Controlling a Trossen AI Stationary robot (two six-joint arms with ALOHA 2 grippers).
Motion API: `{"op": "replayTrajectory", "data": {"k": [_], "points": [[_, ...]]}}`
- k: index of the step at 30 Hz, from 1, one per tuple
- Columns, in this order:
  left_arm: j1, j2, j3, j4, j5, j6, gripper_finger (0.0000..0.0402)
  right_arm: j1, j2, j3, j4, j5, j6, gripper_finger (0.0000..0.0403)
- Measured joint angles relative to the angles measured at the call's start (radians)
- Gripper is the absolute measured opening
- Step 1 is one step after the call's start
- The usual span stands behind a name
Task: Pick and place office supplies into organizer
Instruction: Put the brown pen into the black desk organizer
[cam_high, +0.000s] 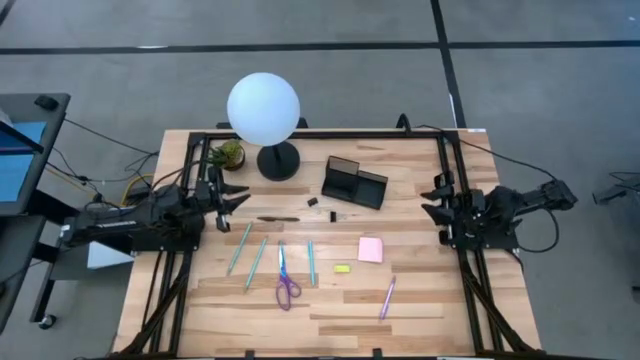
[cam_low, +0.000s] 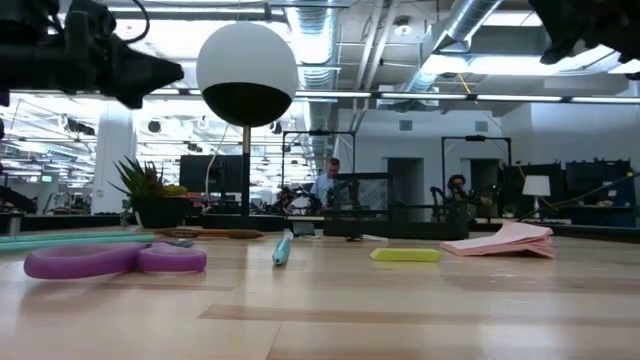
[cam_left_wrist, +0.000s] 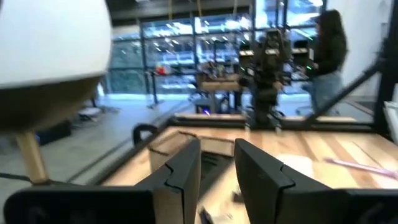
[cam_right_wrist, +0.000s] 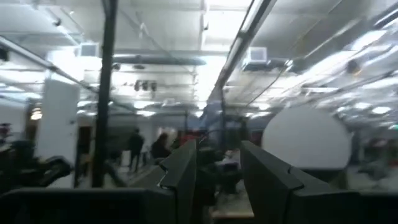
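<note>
The black organizer (cam_high: 353, 184) stands at the far middle of the table. Nearer lie three teal pens (cam_high: 240, 247) (cam_high: 256, 263) (cam_high: 311, 262), a dark pen (cam_high: 277, 218), purple-handled scissors (cam_high: 286, 281), a pink sticky pad (cam_high: 371, 249), a yellow piece (cam_high: 342, 268), a pink-purple pen (cam_high: 387, 297) and two black clips (cam_high: 313, 202) (cam_high: 331, 214), all flat on the wood. My left gripper (cam_high: 240, 200) (cam_left_wrist: 216, 149) hovers at the left side, open and holding nothing. My right gripper (cam_high: 430, 200) (cam_right_wrist: 217, 149) hovers at the right side, open, tipped upward, also holding nothing.
A white globe lamp (cam_high: 263, 110) on a black base (cam_high: 278, 160) and a small potted plant (cam_high: 228, 153) stand at the far left, close to my left gripper. Black frame rails (cam_high: 452, 160) run along the table's sides. People show in the room behind.
</note>
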Motion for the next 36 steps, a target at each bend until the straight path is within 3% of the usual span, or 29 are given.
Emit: {"op": "replayTrajectory", "data": {"k": [3, 8, 12, 22, 31, 36], "points": [[0.001, 0.100, 0.073, 0.086, -0.002, 0.053, 0.0093, -0.061, 0.094, 0.002, 0.183, -0.007, -0.014, 0.0118], [0.001, 0.314, 0.254, -0.069, -0.006, 0.110, 0.0093, -0.163, 0.246, 0.038, 0.203, -0.007, 0.022, 0.0118], [0.001, 0.519, 0.264, -0.063, 0.096, 0.116, 0.0093, -0.221, 0.379, 0.038, 0.182, -0.007, 0.121, 0.0118], [0.003, 1.052, 0.252, 0.309, 0.183, 0.076, 0.0093, -0.242, 0.587, 0.038, 0.206, -0.008, 0.178, 0.0118], [0.003, 1.526, 0.253, 0.726, 0.225, -0.052, 0.0093, -0.242, 0.641, 0.038, 0.205, -0.008, 0.178, 0.0118], [0.004, 1.685, 0.255, 0.817, 0.231, -0.074, 0.0093, -0.242, 0.649, 0.039, 0.205, -0.008, 0.178, 0.0118]]}}
